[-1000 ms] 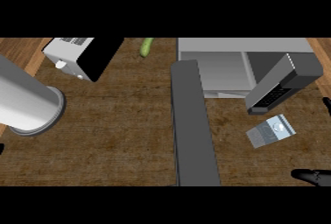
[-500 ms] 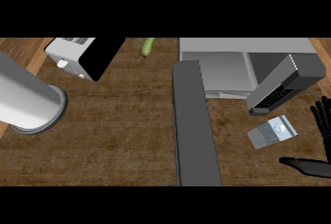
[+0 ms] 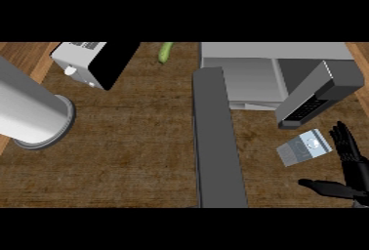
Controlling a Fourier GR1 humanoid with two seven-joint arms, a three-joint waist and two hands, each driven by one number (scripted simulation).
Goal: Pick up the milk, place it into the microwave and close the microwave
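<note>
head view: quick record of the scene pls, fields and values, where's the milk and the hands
milk: on the counter, in front of the microwave, right of its door, not held
microwave: top right, open
door: swung out toward the view's lower edge
right hand: open, fingers straight, just right of the milk, not curled round it
left hand: not in view
other: green vegetable at top; white and black appliance top left
task state: milk not yet picked up

Matte black right hand (image 3: 352,162) with slim fingers and thumb; dark forearm (image 3: 29,114).
</note>
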